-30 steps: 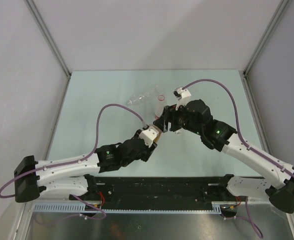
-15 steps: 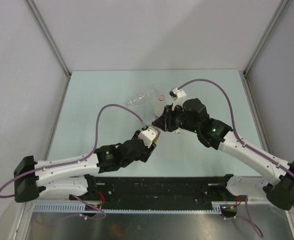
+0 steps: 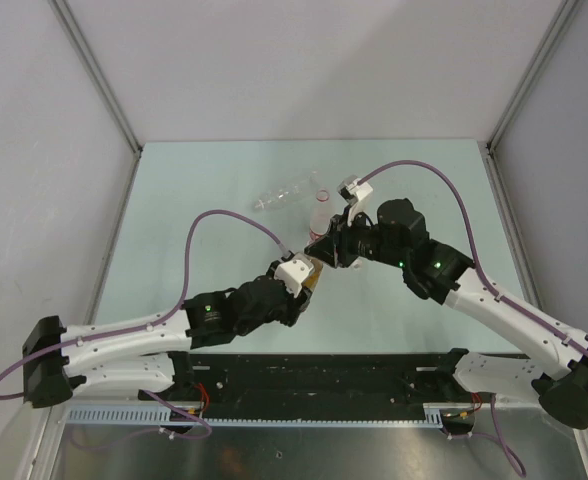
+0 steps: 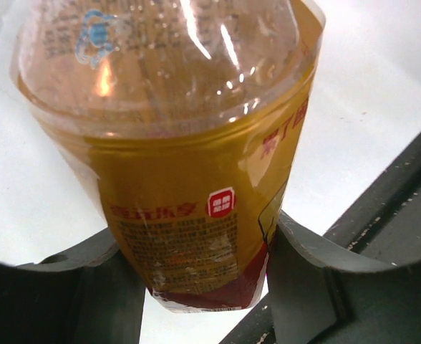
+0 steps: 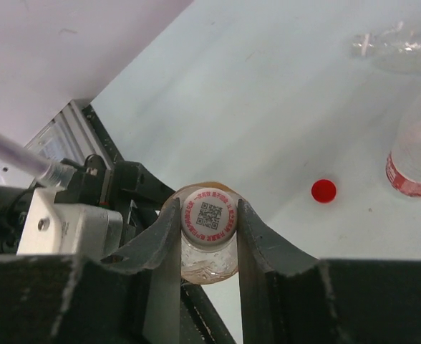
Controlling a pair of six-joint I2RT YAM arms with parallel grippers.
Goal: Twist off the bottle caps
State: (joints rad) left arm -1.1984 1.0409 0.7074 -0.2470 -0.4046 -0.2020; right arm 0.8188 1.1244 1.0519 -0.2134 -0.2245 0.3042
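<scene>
Cap, red, lies loose near labelled bottle.

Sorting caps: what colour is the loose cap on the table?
Red cap, clearest in the right wrist view.

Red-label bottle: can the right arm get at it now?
Probably not yet. The right gripper has its jaws shut on the white cap of the amber bottle, which the left gripper holds. Once it lets go, the red-label bottle stands close, only a loose red cap near the path.

Pale green table, grey walls
</scene>
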